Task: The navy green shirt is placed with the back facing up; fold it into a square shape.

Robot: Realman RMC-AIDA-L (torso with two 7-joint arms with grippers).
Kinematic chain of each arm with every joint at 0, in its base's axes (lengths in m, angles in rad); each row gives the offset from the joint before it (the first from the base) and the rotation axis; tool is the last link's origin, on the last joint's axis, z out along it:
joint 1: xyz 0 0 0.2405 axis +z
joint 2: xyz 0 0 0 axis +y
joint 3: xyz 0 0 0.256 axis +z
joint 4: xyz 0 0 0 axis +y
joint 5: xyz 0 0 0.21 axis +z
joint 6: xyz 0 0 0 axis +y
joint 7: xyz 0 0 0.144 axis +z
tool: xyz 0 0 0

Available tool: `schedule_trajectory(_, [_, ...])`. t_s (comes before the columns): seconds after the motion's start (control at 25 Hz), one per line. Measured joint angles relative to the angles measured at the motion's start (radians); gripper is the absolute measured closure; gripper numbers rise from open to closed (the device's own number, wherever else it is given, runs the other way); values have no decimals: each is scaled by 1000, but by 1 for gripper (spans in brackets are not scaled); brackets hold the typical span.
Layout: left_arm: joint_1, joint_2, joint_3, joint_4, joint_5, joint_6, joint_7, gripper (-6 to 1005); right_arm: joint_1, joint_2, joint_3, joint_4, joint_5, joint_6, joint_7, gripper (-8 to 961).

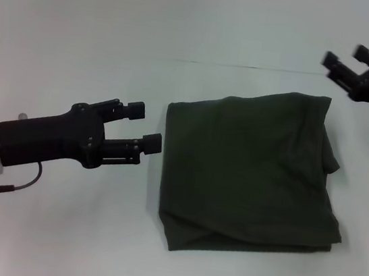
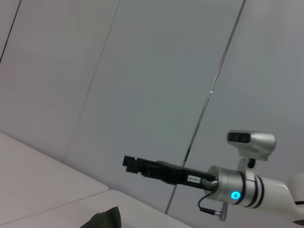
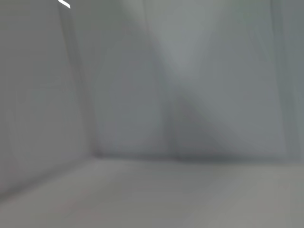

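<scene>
The shirt (image 1: pixel 248 170) is seen lying folded on the white table (image 1: pixel 81 43), a little right of centre, with bare tabletop open on every side of it. Its left edge runs straight from far to near, and the near edge shows stacked layers of cloth; the far right corner rises to a point and the right side bulges out unevenly. The outline is roughly square, though not crisp. The cloth is dark olive green, matte and soft, with shallow wrinkles across the top, and no lettering is shown. The left gripper (image 1: pixel 146 127) is held well above the table just left of the shirt's left edge, its two black fingers spread apart and holding nothing. The right gripper (image 1: pixel 344 64) is held beyond the shirt's far right corner, clear of the cloth, its fingers likewise parted and empty. In the left wrist view only a corner of the shirt (image 2: pixel 105 219) is visible, with the right gripper (image 2: pixel 129 162) above the table.
</scene>
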Motion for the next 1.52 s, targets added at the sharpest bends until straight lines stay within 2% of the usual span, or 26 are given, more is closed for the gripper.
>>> schedule_trajectory(0.12, [1,-3,1,-2,-1,-1,19,88,-6,2,-28,33,-3,-135,-80,244])
schedule_trajectory(0.28, [7,-5,0,-6,-5,0,44,89,3,3,-88,100,-4,-160,-195,208])
schedule_trajectory(0.52, [8,-8,2,-8,-7,1,48,89,41,5,-175,162,-1,-47,-246,208])
schedule_trajectory(1.0, [14,-11,-5,-5,-8,1,50,89,130,9,-158,275,11,243,-266,208])
schedule_trajectory(1.24, [14,-10,-5,-3,-5,5,53,89,143,9,-155,297,25,320,-270,208])
schedule_trajectory(1.52, [14,-10,-4,-4,-2,8,62,89,146,10,-154,317,37,345,-264,207])
